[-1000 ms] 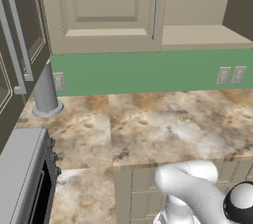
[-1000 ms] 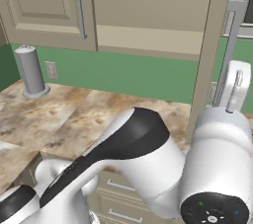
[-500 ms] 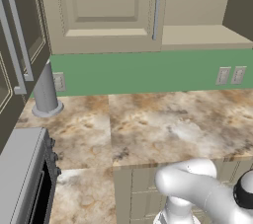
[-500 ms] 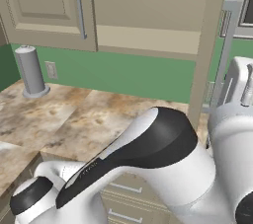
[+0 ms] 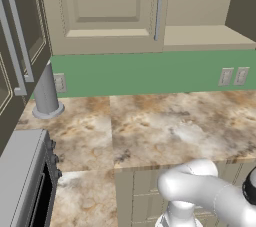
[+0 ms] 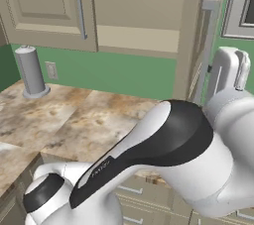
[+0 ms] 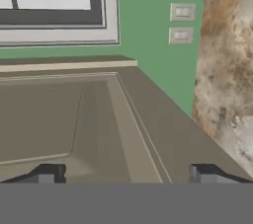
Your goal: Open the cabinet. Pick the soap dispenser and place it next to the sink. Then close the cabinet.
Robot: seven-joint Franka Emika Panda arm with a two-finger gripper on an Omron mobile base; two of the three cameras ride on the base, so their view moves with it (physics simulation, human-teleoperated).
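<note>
The green wall (image 5: 150, 73) runs behind everything, and the marbled brown surface (image 5: 165, 131) meets its foot. Above the surface hangs the cabinet (image 5: 107, 11): its left door is closed flat with a long silver bar handle (image 5: 158, 8) at its right edge, and right of that handle the plain beige interior (image 5: 210, 6) lies open to the room. From the right base view the opened right door (image 6: 196, 35) stands edge-on, swung out from the wall, its own bar handle (image 6: 206, 45) facing the arm. The shelf inside, as far as I can see it, is bare beige; I cannot make out the soap dispenser anywhere from here.

Left of the cabinet is a dark brown cabinet (image 5: 15, 46), and below that a grey appliance (image 5: 22, 181) sits against the surface's left end. A grey flared-base post (image 5: 46, 93) stands on the surface just below the cabinet's left corner, beside a wall outlet (image 5: 59, 83). Two more outlets (image 5: 233, 76) sit on the wall under the cabinet's open side.

The end effector (image 7: 126, 173) faces the beige door panel with its fingertips (image 7: 47, 173) spread wide and nothing between them.

Compared with a second ago, the opened right door has swung left while the arm's dark-banded link has swung up and across the right base view.
</note>
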